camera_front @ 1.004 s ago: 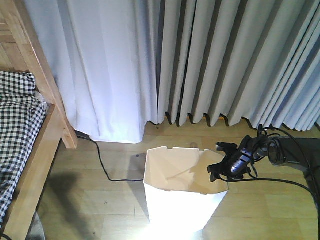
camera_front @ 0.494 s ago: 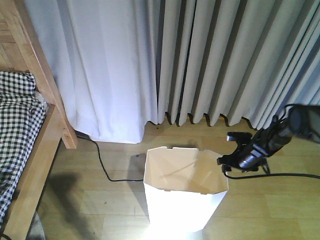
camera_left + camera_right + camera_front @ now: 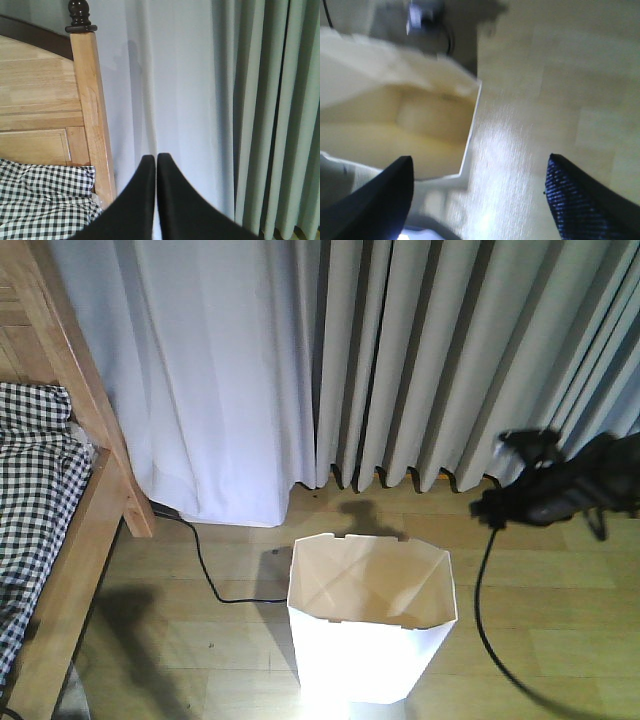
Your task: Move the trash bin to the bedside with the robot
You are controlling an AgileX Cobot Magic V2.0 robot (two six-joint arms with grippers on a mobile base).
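- Front-facing view showed the trash bin (image 3: 370,625) nearest, standing upright on the wooden floor (image 3: 540,640), a gap of floor between it and the bed (image 3: 70,540) at left.
- Its cream inside looked empty.
- Thin white plastic walls suggested a light, slightly flexible bin; the notched rim seemed the best place to grip.
- Right gripper (image 3: 520,485) hung above and right of the bin, apart from it; the right wrist view showed its jaws spread, gripping nothing.
- Left gripper (image 3: 152,165) had its jaws pressed together, empty, facing the curtains (image 3: 400,360) beyond.
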